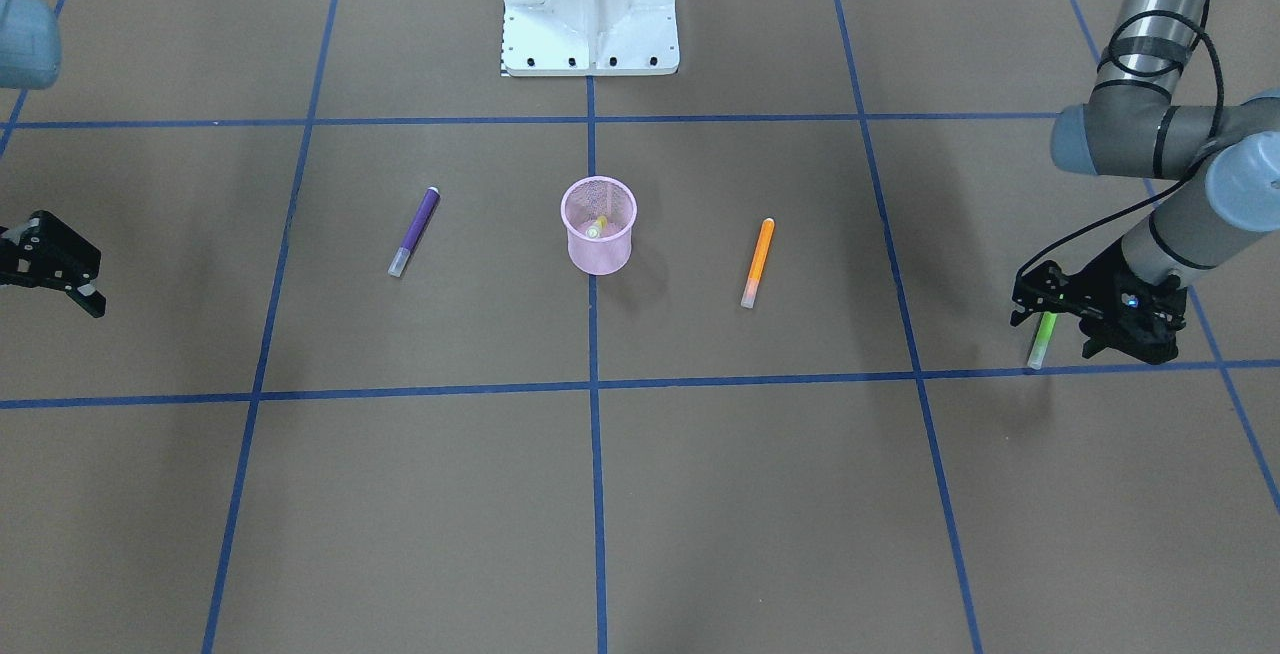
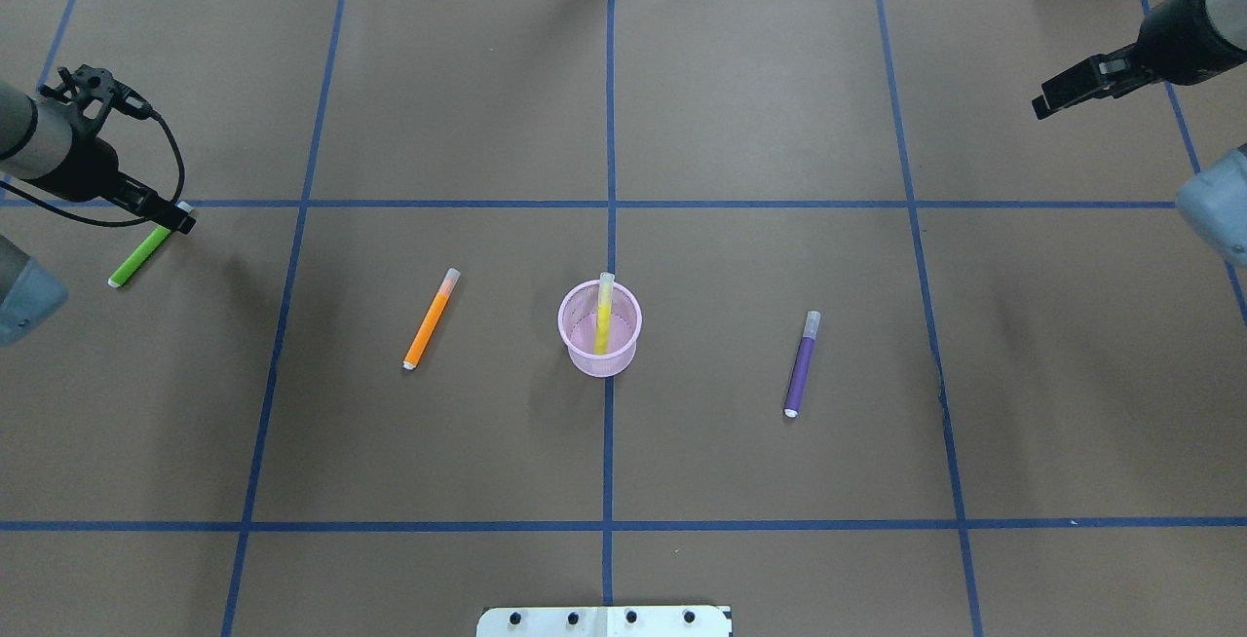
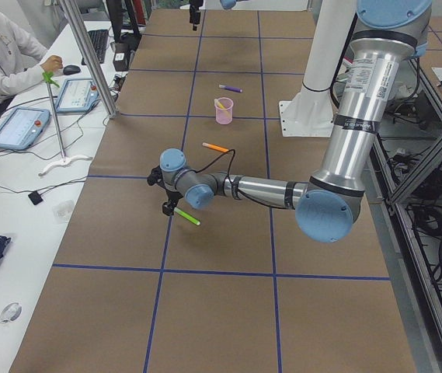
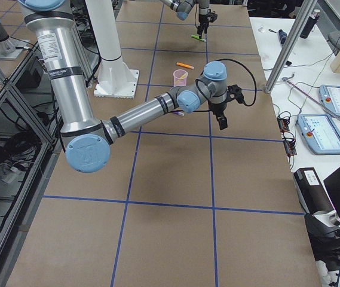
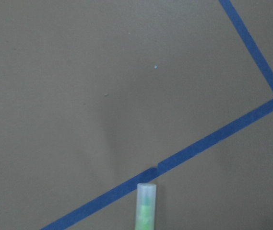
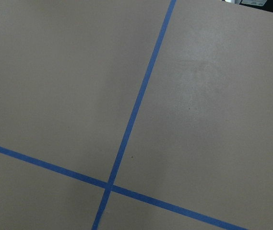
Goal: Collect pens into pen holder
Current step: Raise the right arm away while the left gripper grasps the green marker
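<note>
The pink mesh pen holder (image 2: pixel 599 335) stands upright at the table's centre with a yellow pen (image 2: pixel 604 311) leaning inside it. An orange pen (image 2: pixel 431 320) lies flat to its left and a purple pen (image 2: pixel 802 364) to its right. Far left, a green pen (image 2: pixel 141 257) lies with its pale cap on a blue tape line. My left gripper (image 1: pixel 1052 336) is low over the green pen and looks open, one finger on each side. The pen's cap end (image 5: pixel 146 203) shows in the left wrist view. My right gripper (image 2: pixel 1052 103) hangs open and empty over the far right.
Blue tape lines (image 2: pixel 609 179) divide the brown table into squares. The robot's white base (image 1: pixel 590 4) sits at the near middle edge. Off the table's far side, a person (image 3: pixel 3 54) sits at a bench with tablets, and a metal post (image 3: pixel 88 62) stands there.
</note>
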`<action>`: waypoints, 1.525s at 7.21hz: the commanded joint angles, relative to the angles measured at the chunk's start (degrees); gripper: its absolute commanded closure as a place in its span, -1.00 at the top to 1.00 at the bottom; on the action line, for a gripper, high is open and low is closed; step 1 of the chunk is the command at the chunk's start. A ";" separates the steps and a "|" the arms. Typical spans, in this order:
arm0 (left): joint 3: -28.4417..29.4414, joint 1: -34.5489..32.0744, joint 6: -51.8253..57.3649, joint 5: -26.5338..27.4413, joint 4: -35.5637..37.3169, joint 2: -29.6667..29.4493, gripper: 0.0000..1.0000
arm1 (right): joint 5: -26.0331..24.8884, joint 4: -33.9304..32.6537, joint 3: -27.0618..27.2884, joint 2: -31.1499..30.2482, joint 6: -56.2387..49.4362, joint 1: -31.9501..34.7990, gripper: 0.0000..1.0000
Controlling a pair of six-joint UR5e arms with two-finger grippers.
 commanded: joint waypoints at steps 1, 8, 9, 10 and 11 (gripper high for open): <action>3.99 1.95 -0.13 0.79 -5.59 -0.45 0.43 | 0.19 0.05 -0.01 -0.21 -0.23 0.30 1.00; 2.17 1.25 0.22 0.17 -5.96 -0.54 -1.00 | 0.10 0.05 0.08 0.23 0.13 0.21 1.00; 0.86 0.99 0.22 0.26 -5.88 -0.80 -1.00 | 0.10 0.05 0.08 0.23 0.21 0.21 1.00; -2.46 0.46 0.22 0.69 -5.96 -0.89 -1.00 | 0.10 0.05 0.08 0.14 0.21 0.21 1.00; -6.58 0.46 0.22 0.79 -7.36 -2.55 -1.00 | 0.02 0.05 0.08 0.14 0.21 0.21 1.00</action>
